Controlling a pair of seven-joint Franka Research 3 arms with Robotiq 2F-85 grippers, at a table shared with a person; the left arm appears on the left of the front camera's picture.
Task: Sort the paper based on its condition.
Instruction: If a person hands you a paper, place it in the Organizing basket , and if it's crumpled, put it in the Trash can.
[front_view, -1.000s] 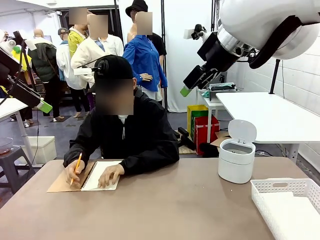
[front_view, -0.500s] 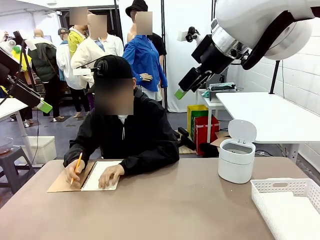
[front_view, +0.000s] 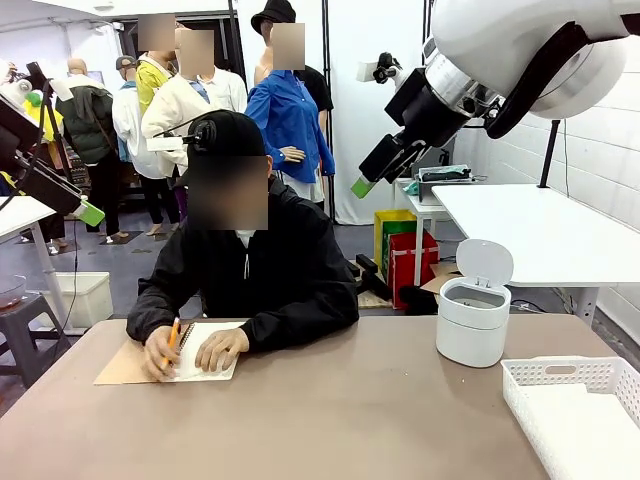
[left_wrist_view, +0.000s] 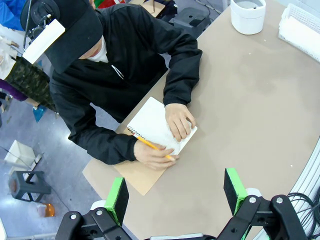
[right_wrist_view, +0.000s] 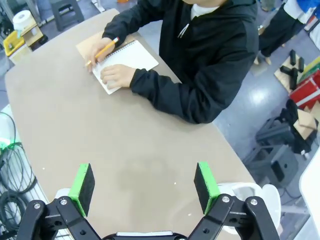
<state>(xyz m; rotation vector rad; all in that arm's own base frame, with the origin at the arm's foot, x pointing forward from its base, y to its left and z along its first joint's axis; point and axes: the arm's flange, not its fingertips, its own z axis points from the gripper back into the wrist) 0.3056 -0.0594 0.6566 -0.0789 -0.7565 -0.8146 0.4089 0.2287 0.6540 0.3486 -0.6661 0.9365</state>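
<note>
Grippers aloft and spread wide, nothing between the pads, while a person writes at the table's far side.
Left gripper (left_wrist_view: 176, 192) and right gripper (right_wrist_view: 144, 182) each look down on the brown table (front_view: 350, 420) from high up, jaws parted and empty. At centre left of the front view the person leans over an open spiral notebook (left_wrist_view: 150, 120), one hand (front_view: 222, 350) flat on the page, the other holding an orange pencil (front_view: 172, 335). A white bin (front_view: 472, 320) with its lid up stands at right. What looks like flat white paper (front_view: 585, 430) lies in the white basket (front_view: 560, 365) at lower right.
</note>
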